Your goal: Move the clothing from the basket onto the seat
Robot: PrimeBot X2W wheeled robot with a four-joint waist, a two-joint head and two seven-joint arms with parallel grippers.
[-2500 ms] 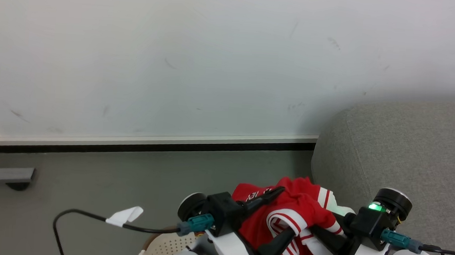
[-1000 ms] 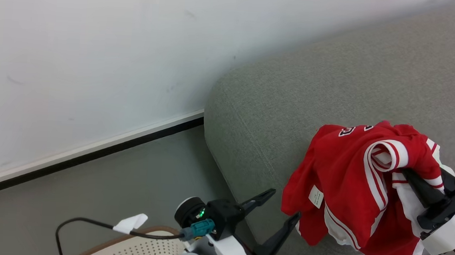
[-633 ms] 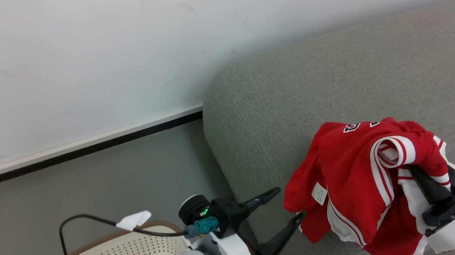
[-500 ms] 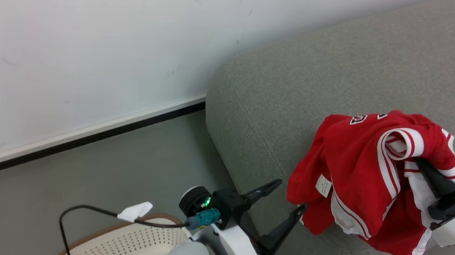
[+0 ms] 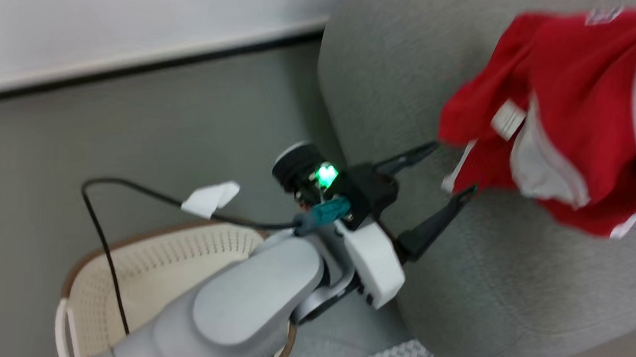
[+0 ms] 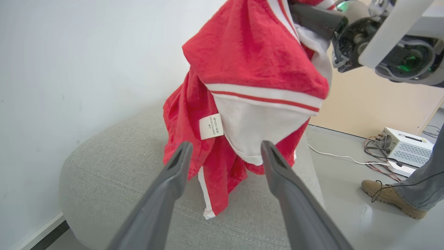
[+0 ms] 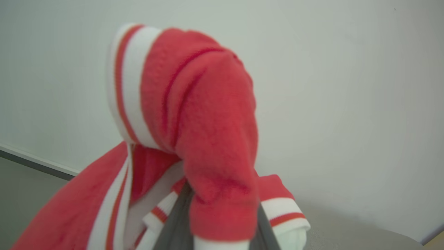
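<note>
I think this is the carrying step. The right pincer [image 7: 220,229] is clenched on the red jersey [image 5: 580,107], which hangs above the grey sofa [image 5: 484,280], away from the basket [image 5: 139,255]. The left pincer [image 5: 453,168] is spread wide, empty. The jersey's long way runs up and down, hem pointing down. Next: lower it, then let go.

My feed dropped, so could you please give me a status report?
Left gripper open, empty. Right gripper shut on jersey, hanging over sofa. Person's shoe near sofa.
</note>
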